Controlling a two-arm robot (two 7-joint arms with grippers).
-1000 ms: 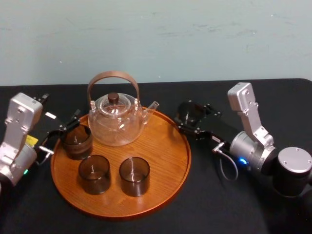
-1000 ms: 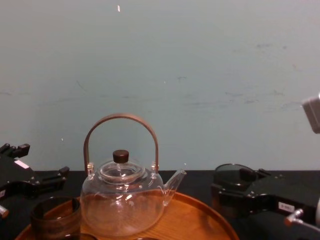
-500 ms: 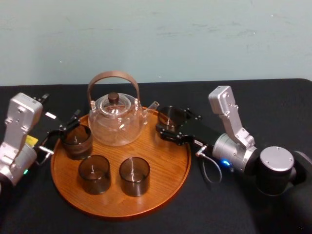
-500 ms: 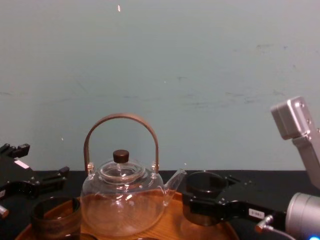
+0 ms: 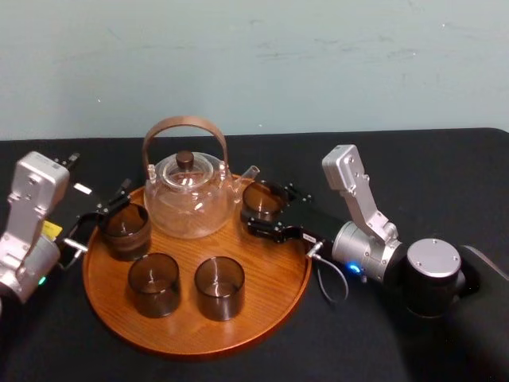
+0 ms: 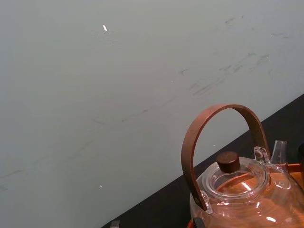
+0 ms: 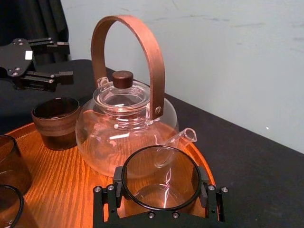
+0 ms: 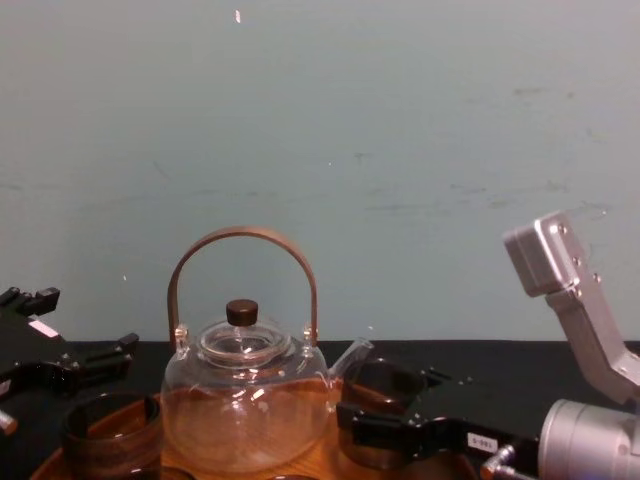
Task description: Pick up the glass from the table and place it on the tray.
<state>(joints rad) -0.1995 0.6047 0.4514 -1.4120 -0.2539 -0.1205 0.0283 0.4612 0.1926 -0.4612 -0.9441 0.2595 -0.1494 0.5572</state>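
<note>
1. The right gripper (image 7: 160, 192) has its jaws shut on the glass (image 7: 160, 178), one on each side of the wall just under the rim. The glass is upright, over the tray (image 5: 270, 267) and inside its rim. I cannot tell whether its base touches the wood.
2. Straight ahead of the jaws, the spout (image 7: 183, 137) of the teapot (image 7: 126, 128) sits just beside the glass's far rim. Pushing any further forward would likely knock glass against glass, which could chip the spout or shove the teapot.
3. Below the jaws, the grip is high on a smooth wall. If the jaws let go while the base is off the wood, the glass could drop and tip. A skewed release could roll it toward the rim.
4. Further out, to the side of the jaws, three other glasses (image 5: 126, 229) (image 5: 153, 282) (image 5: 219, 286) stand well apart from the one held, so I judge little risk there. The left gripper (image 7: 64, 61), jaws spread and empty, is beyond the furthest of them and not touching it.
5. The right wrist view shows the jaw contact and the narrow gap to the spout. The head view shows where the glass sits over the tray. The chest view shows its height from the side, though the right gripper's finger partly hides it.
</note>
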